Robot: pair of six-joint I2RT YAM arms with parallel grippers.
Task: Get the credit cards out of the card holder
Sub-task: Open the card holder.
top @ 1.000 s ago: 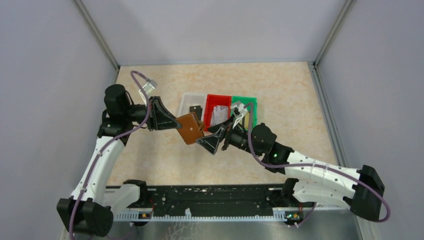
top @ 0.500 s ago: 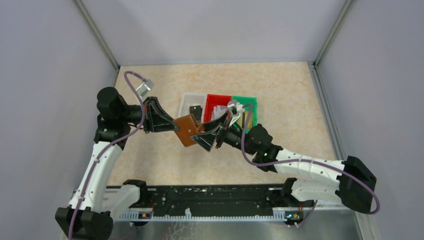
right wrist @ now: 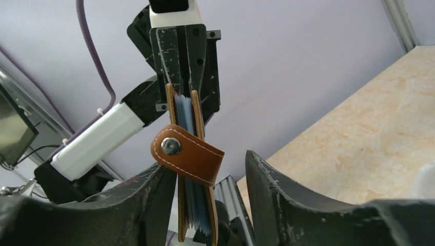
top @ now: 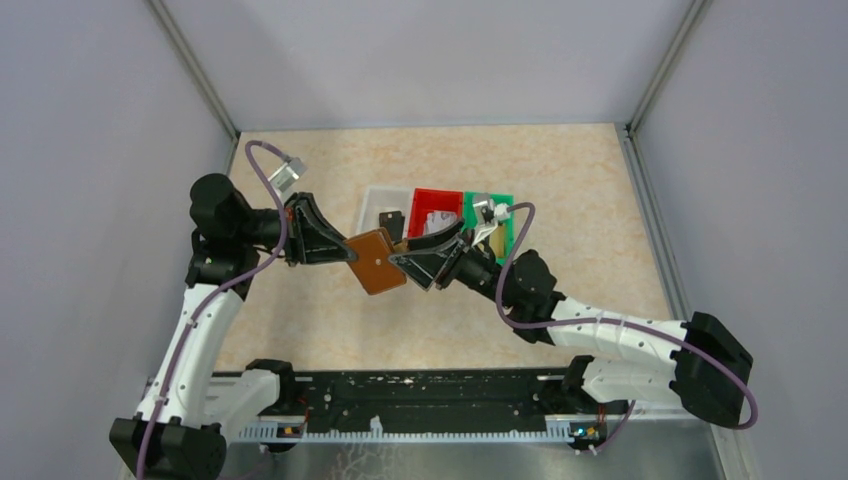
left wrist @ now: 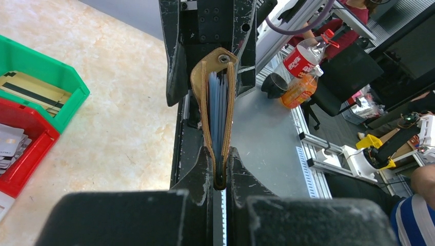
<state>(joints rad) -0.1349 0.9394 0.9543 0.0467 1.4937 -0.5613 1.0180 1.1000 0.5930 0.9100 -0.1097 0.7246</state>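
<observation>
Beige marbled worktop, lilac walls round it. Card holder was off the worktop, in the air, just near-left of the red bin. Clear bin sat left of the red bin and the green bin right of it.

Key relation: the holder's short axis ran straight from the left jaws to the right jaws, and it was edge-on to both wrist cameras. Left jaws were on the edge farther from the red bin. They were clamped tight on that edge, pressing both covers together. Right jaws were on the edge nearer the red bin, where the snap tab was. They straddled that edge, partly open. One finger was at or near a cover and there was a clear gap on the other side, so no grip yet.

Bluish sleeves showed between the covers, fanned slightly at the tab edge. Couldn't tell if any card was left inside.

Some credit cards lay in the red bin, and a gold one in the green bin.

Judgement: the right arm was better placed to pinch a cover or sleeve.
</observation>
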